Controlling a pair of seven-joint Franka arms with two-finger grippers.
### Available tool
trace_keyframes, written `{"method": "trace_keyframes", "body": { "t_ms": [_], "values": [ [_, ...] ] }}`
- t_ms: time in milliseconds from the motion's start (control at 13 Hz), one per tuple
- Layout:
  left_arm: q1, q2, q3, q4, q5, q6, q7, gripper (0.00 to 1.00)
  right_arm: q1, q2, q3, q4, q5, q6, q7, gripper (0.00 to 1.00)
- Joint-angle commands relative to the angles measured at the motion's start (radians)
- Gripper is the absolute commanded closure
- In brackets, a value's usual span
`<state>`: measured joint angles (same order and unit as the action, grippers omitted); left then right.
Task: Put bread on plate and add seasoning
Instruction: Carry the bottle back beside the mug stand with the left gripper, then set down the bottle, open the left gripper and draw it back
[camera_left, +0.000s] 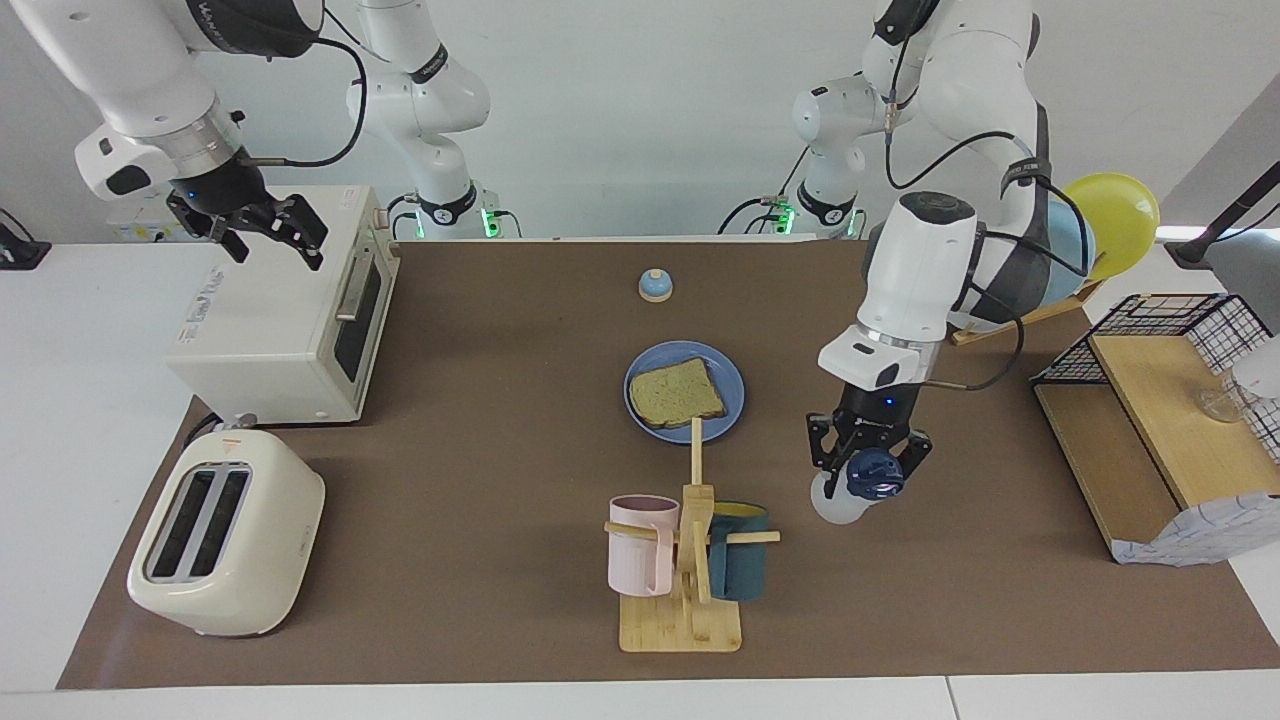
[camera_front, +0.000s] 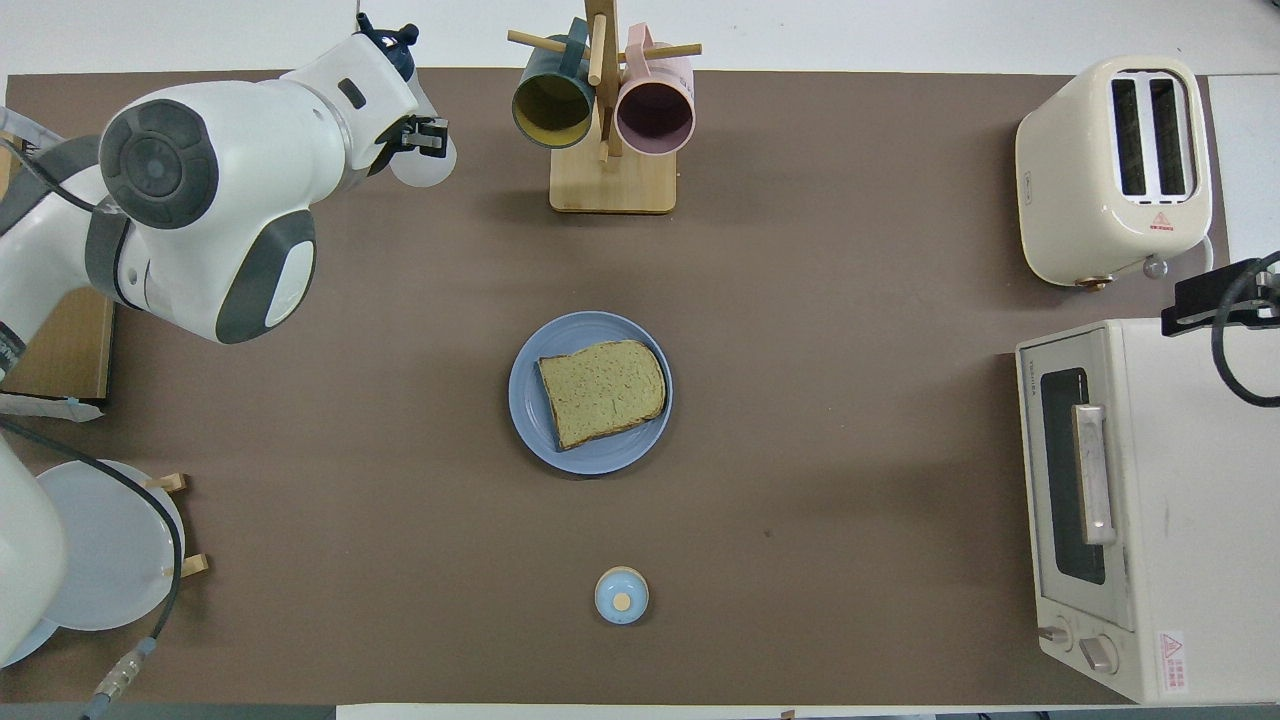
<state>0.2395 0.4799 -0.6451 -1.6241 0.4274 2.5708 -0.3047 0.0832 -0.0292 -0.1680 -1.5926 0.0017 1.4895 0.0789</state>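
The bread lies flat on the plate at the middle of the worktop. The left pincer pinches the seasoning by its body, toward the left arm's end of the worktop, beside the mug rack. The right pincer hangs spread over the oven, the arm waiting.

Two mugs, one toaster, one oven, one bell, several plates, one bread.
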Motion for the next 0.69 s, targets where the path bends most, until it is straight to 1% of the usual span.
{"method": "trace_keyframes", "body": {
  "t_ms": [0,154,309,386,463,617],
  "values": [
    [0.006,0.08,0.013,-0.003,-0.003,0.126,-0.013,1.0,-0.008,-0.021,0.004,-0.026,-0.003,0.014,-0.004,0.0],
    [-0.026,0.153,0.079,0.042,0.066,0.182,-0.008,1.0,-0.008,-0.021,0.004,-0.026,-0.003,0.014,-0.004,0.0],
    [-0.039,0.192,0.123,0.056,0.192,0.19,-0.02,1.0,-0.008,-0.021,0.004,-0.026,-0.003,0.014,-0.004,0.0],
    [-0.037,0.21,0.127,0.056,0.209,0.215,-0.02,1.0,-0.008,-0.021,0.004,-0.026,-0.003,0.015,-0.004,0.0],
    [-0.035,0.221,0.134,0.049,0.211,0.277,-0.02,1.0,-0.008,-0.021,0.004,-0.026,-0.003,0.014,-0.004,0.0],
    [-0.045,0.227,0.177,0.041,0.212,0.343,-0.022,1.0,-0.008,-0.021,0.004,-0.026,-0.003,0.014,-0.004,0.0]
  ]
}}
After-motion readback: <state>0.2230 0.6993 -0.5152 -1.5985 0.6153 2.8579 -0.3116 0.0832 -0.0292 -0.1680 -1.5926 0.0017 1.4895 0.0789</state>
